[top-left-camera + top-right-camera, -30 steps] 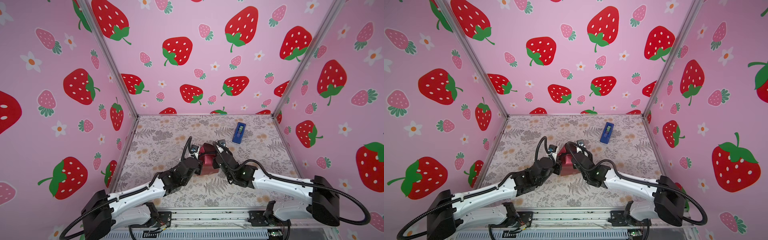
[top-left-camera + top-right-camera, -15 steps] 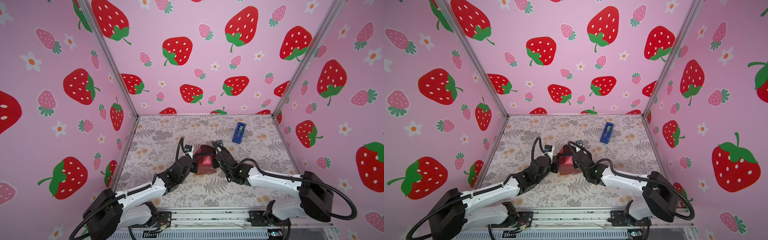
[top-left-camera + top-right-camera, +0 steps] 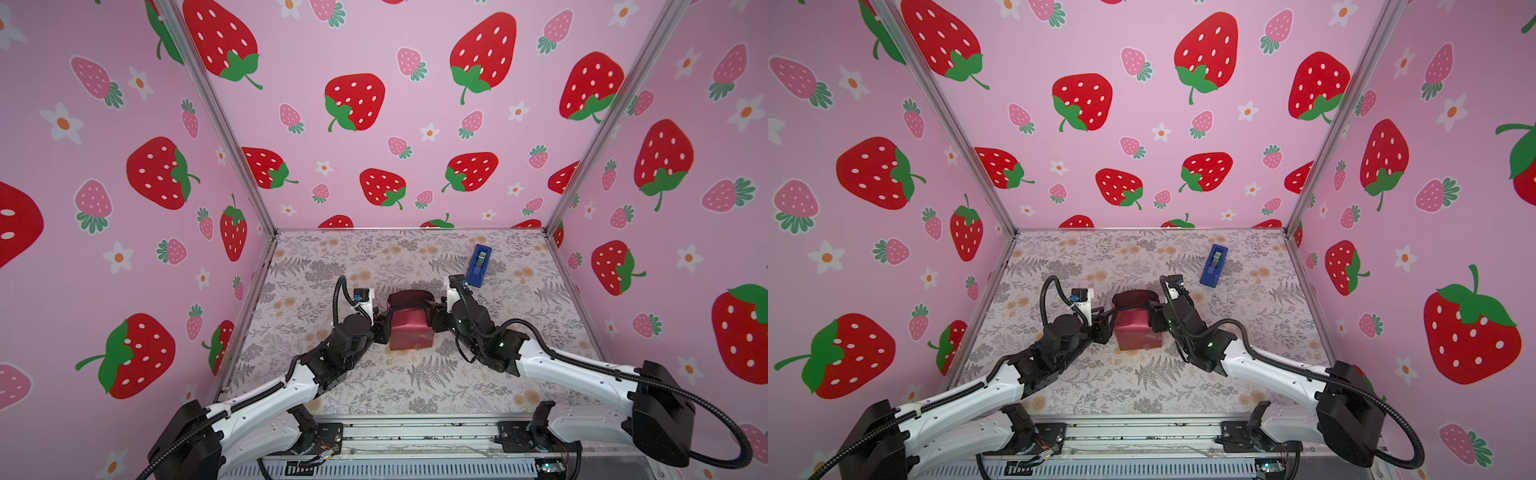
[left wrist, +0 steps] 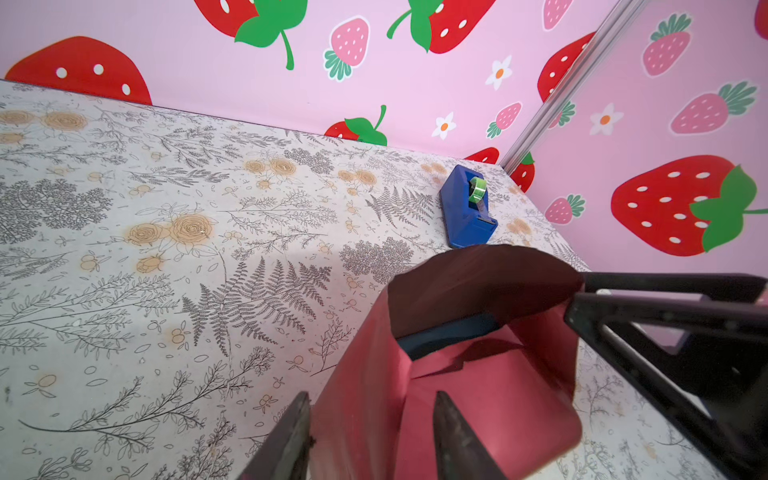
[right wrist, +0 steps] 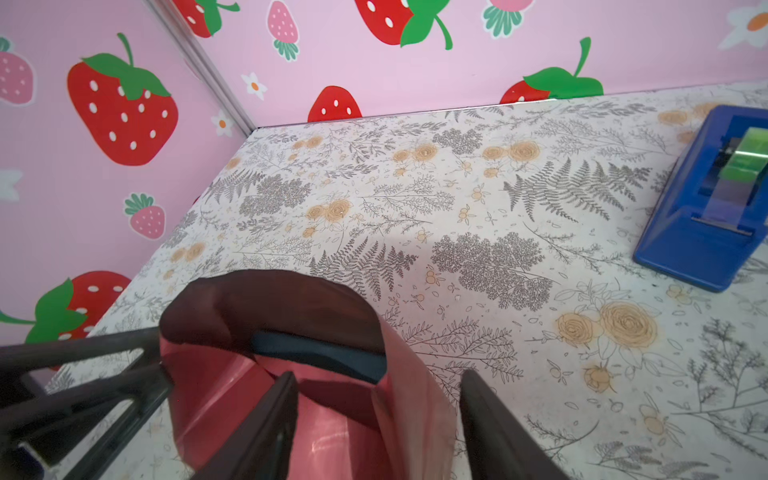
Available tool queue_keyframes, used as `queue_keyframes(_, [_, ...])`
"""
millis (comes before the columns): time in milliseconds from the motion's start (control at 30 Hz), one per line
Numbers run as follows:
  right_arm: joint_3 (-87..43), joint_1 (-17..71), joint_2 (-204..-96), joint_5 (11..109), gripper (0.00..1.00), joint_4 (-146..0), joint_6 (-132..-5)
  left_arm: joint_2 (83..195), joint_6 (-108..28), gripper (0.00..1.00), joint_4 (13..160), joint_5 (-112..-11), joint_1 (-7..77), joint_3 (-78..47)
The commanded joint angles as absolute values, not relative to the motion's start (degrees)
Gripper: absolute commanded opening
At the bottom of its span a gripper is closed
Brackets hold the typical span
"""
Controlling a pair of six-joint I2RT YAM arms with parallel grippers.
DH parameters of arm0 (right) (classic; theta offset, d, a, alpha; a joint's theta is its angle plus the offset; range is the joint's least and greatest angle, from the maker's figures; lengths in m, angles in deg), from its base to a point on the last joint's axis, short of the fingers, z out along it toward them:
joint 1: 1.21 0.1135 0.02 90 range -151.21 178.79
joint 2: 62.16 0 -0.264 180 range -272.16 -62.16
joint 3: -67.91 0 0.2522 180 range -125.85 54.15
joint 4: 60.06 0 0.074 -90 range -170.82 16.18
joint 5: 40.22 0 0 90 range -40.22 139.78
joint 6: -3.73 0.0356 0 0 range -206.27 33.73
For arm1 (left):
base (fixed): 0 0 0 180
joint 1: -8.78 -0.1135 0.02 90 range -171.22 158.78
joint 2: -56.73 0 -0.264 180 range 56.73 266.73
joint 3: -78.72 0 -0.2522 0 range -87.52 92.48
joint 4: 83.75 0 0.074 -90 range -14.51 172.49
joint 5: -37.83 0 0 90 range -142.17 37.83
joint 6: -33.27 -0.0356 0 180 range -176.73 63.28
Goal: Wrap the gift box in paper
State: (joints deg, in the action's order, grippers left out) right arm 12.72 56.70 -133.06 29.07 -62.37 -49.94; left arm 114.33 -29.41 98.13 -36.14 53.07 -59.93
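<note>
I see the box (image 5: 320, 353) near the middle of the table (image 3: 415, 374), almost fully inside the paper (image 3: 409, 328). Only a dark blue strip of it shows, in both wrist views, at the far end. The paper goes around it w/ the shiny crimson face outside. At the far end it stands up as a loose arch, and there I see the dark maroon inner face. The side toward the front edge looks covered in both top views.

L gripper (image 4: 372, 397) is at the left side of the paper and R gripper (image 5: 379, 376) at the right side, approx. opposite each other. L jaws stand apart: one finger over the top of the paper, the other outside its side wall. The gap is much wider than the sheet, so nothing is grasped. R jaws are the same, apart w/ the side wall between them, no grip. If the fingers touch the paper, I cannot tell.

The dispenser (image 3: 478, 266), blue w/ a green tape roll, sits toward the far right corner, well apart from the box.
</note>
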Motion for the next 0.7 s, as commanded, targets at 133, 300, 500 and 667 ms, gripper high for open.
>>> queue_keyframes(133, [16.0, 56.1, -136.5, 34.6, 0.75, -56.3, -43.0, 117.3, -26.5, 0.58, 101.0, -38.1, 52.6, -60.5])
queue_keyframes(300, [16.6, 55.4, -139.3, 33.3, 0.74, -56.6, -42.6, 119.4, -25.6, 0.64, 102.2, -39.2, 52.6, -60.3])
queue_keyframes(500, [16.8, 54.5, -142.0, 33.4, 0.61, -58.2, -42.9, 121.4, -26.2, 0.69, 102.2, -39.2, 52.8, -59.9])
queue_keyframes(667, [16.4, 54.4, -142.5, 34.0, 0.52, -58.8, -42.9, 124.5, -26.5, 0.68, 103.1, -39.7, 52.8, -59.1])
